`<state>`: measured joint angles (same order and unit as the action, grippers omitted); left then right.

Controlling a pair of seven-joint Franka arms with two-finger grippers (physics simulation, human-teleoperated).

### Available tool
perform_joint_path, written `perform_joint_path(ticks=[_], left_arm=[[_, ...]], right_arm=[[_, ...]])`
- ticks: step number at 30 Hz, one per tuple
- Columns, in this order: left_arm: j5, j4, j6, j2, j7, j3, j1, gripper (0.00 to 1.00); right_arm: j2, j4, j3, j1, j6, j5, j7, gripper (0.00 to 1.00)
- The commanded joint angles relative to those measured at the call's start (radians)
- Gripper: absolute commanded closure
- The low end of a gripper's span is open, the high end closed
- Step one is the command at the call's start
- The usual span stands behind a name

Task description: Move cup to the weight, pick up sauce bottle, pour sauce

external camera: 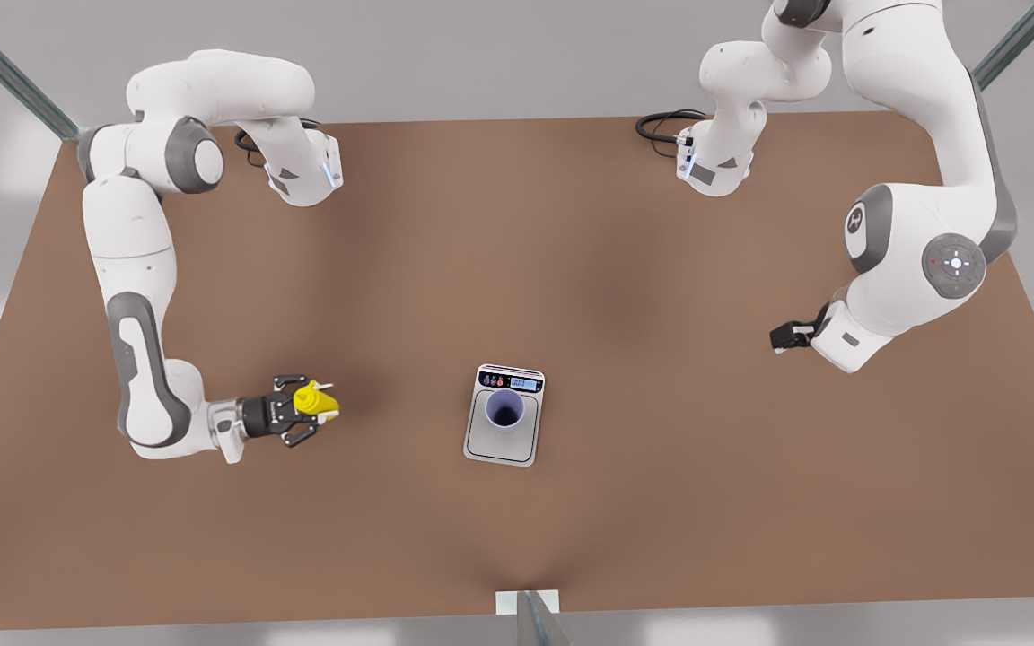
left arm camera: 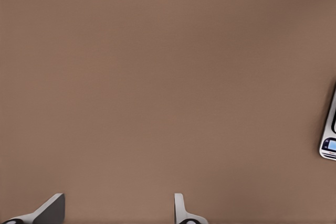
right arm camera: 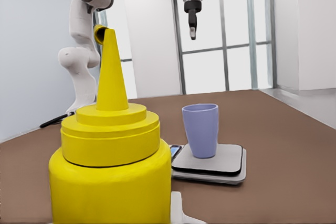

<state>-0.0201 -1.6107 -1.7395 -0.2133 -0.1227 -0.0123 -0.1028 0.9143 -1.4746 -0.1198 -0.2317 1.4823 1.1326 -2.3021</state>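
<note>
The weight [left arm camera: 329, 129] is cut off at 3 o'clock in the left wrist view; sauce bottle [right arm camera: 107, 161] base is cropped at the bottom of the right wrist view.

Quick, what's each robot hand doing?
Right gripper: shut on the sauce bottle.
Left gripper: open, empty, waiting above the table.

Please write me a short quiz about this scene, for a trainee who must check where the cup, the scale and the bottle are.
1. True or false: the cup stands upright on the scale.
2. Which gripper has the sauce bottle between its fingers?
A) the right gripper, at the front view's left
B) the left gripper, at the front view's right
C) neither
3. Fill in: the left gripper hangs over bare table with its fingers ____.
Key: 1 true; 2 A; 3 open.
</note>
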Motion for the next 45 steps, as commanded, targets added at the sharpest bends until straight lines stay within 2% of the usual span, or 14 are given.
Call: perform_joint_path(ticks=[1,29,30,32,33,45], left_arm=[[0.0,0.0,0.0,0.0,0.0,0.0,0.0,0.0],[0.002,0.0,0.002,-0.009,0.0,0.0,0.0,0.0],[0.002,0.0,0.002,-0.008,0.0,0.0,0.0,0.0],[0.002,0.0,0.002,-0.009,0.0,0.0,0.0,0.0],[0.002,0.0,0.002,-0.009,0.0,0.0,0.0,0.0],[0.002,0.0,0.002,-0.008,0.0,0.0,-0.002,0.0]], right_arm=[[0.001,0.002,0.0,0.0,-0.013,-0.016,0.0,0.52],[0.083,0.01,0.002,0.005,0.033,-0.02,-0.109,0.5],[0.083,0.01,0.002,0.005,0.033,-0.02,-0.106,0.47],[0.083,0.01,0.003,0.002,0.033,-0.022,-0.108,0.09],[0.083,0.01,0.003,0.003,0.033,-0.023,-0.106,0.0],[0.083,0.01,0.005,0.002,0.033,-0.027,-0.099,0.0]])
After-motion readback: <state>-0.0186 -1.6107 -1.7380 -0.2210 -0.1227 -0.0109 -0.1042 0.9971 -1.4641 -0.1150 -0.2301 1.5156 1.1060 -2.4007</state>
